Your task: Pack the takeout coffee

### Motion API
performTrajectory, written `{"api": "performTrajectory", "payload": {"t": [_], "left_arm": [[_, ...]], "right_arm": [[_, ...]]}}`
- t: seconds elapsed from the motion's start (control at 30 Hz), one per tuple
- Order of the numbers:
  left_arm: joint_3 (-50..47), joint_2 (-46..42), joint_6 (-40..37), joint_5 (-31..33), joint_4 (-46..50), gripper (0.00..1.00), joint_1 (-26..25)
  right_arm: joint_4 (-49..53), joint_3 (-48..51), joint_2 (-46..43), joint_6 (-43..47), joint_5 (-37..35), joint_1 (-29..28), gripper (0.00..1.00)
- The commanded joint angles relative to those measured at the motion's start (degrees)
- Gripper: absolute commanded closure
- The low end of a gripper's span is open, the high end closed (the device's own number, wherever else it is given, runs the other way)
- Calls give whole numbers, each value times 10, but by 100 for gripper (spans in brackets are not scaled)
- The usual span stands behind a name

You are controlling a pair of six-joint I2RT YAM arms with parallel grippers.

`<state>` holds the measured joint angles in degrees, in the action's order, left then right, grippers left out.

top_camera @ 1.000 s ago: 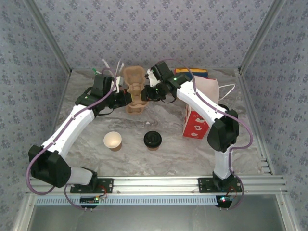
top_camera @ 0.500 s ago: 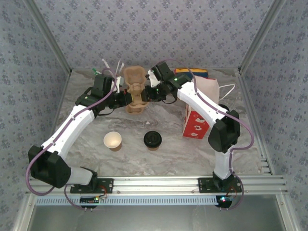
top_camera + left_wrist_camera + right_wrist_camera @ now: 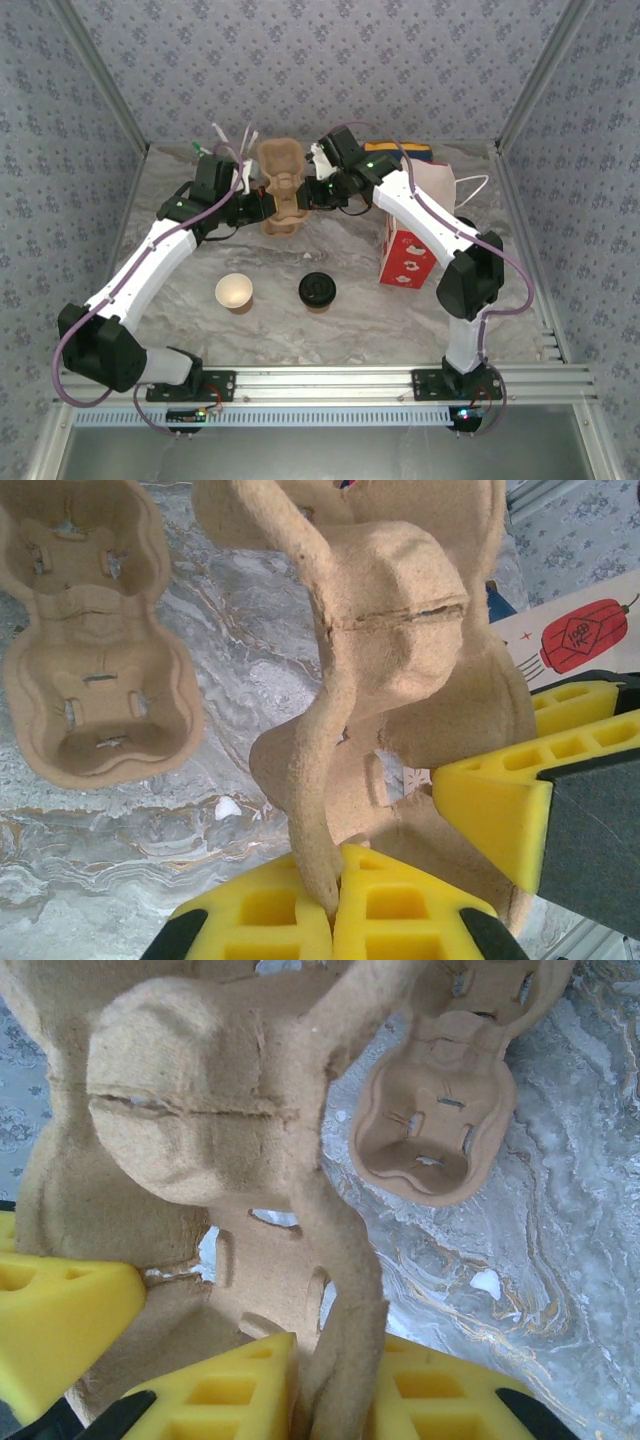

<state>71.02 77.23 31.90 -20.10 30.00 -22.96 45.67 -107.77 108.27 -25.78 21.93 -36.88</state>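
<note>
Takeout coffee (image 3: 317,290) is looking light and crushable; mid-wall grip advised. Left hand (image 3: 335,905) and right hand (image 3: 335,1385) are clamping pulp carrier (image 3: 400,610).

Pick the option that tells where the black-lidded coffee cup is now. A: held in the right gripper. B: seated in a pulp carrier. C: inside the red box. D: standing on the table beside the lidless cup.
D: the black-lidded cup stands on the marble table beside the lidless cup, while the left gripper and the right gripper both pinch a pulp carrier farther back.
</note>
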Motion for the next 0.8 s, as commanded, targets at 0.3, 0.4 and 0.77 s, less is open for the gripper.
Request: {"api": "performTrajectory", "payload": {"t": [0.3, 0.4, 0.77], "left_arm": [[-1, -18, -15, 2, 4, 88, -4], [3, -20, -13, 3, 5, 69, -4], [50, -51, -11, 30, 31, 0, -2]], "right_arm": [[1, 2, -21, -6, -1, -4, 93], [0, 6, -30, -8, -6, -5, 93], [16, 18, -98, -16, -48, -12, 93]]}}
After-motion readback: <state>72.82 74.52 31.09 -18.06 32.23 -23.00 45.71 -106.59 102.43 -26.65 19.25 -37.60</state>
